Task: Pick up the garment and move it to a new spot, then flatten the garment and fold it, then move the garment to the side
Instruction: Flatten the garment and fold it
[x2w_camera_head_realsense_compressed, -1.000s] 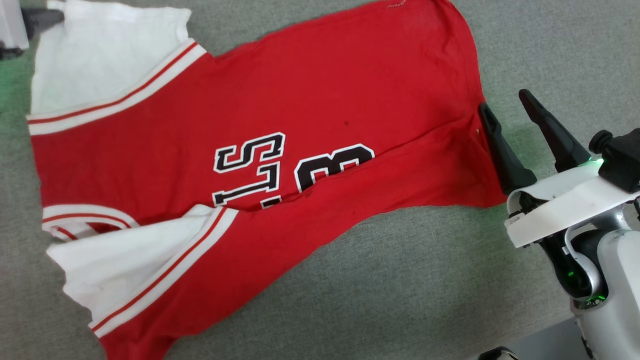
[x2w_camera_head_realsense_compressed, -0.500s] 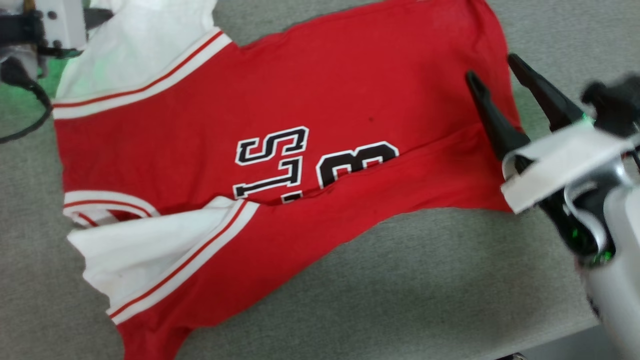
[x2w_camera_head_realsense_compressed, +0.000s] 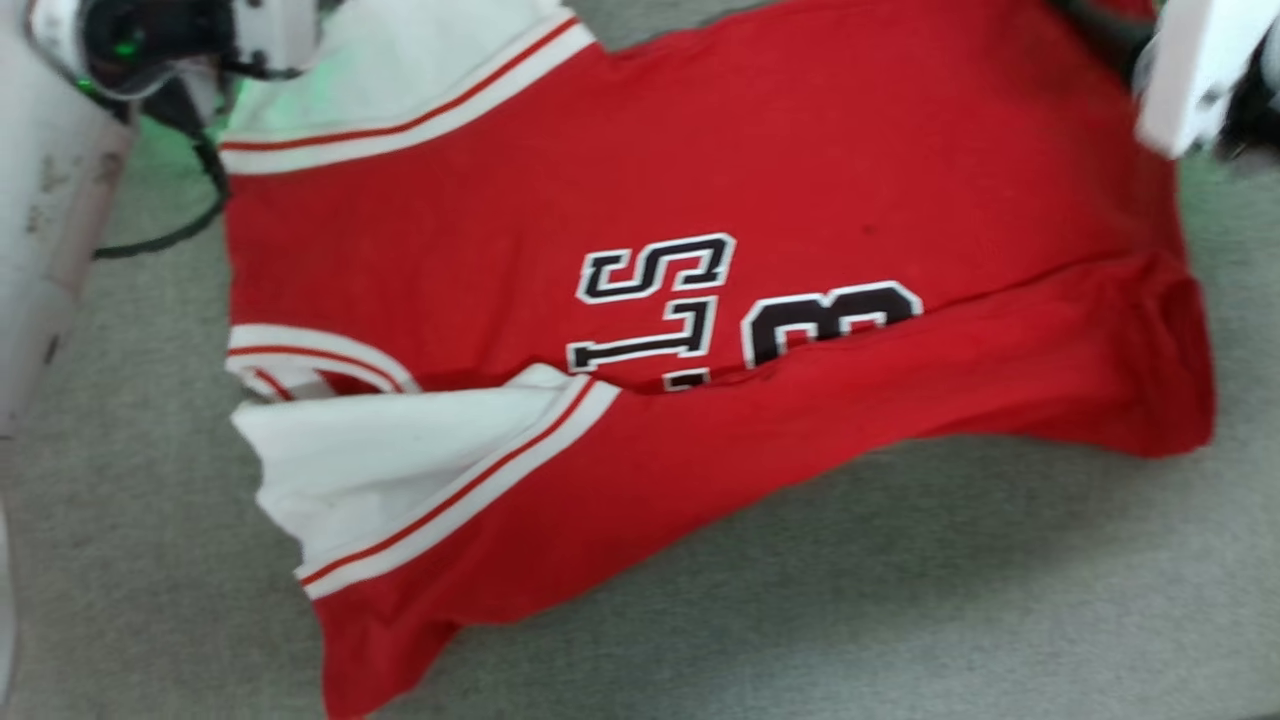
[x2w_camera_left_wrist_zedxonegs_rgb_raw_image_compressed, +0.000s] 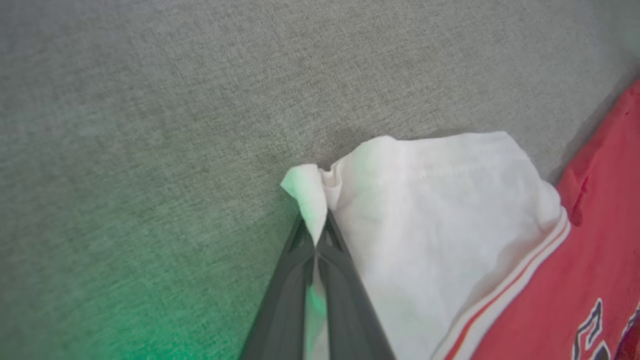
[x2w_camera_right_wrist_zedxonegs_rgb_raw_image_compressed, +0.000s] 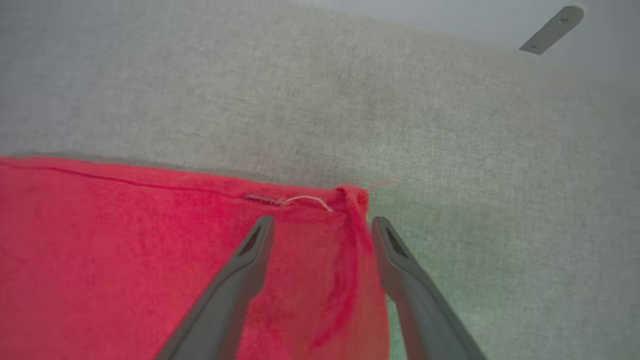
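The garment (x2w_camera_head_realsense_compressed: 700, 170) lies spread on the grey cloth surface (x2w_camera_head_realsense_compressed: 850, 600), its near edge lapped over the lettering. The step in hand appears to be gripping the far edge for the fold. The left gripper (x2w_camera_left_wrist_zedxonegs_rgb_raw_image_compressed: 316, 244) is clamped on the white sleeve corner (x2w_camera_left_wrist_zedxonegs_rgb_raw_image_compressed: 310, 190). The right gripper (x2w_camera_right_wrist_zedxonegs_rgb_raw_image_compressed: 322, 222) stands wide, straddling the red hem corner (x2w_camera_right_wrist_zedxonegs_rgb_raw_image_compressed: 352, 195). Next, it must close there before both lift evenly. A second earlier the left stood open and the right sat nearer along the hem. The head camera has also shifted.

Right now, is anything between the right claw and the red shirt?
Nothing lies between them: in the right wrist view, the open right gripper has one finger on either side of the hem corner of the garment.
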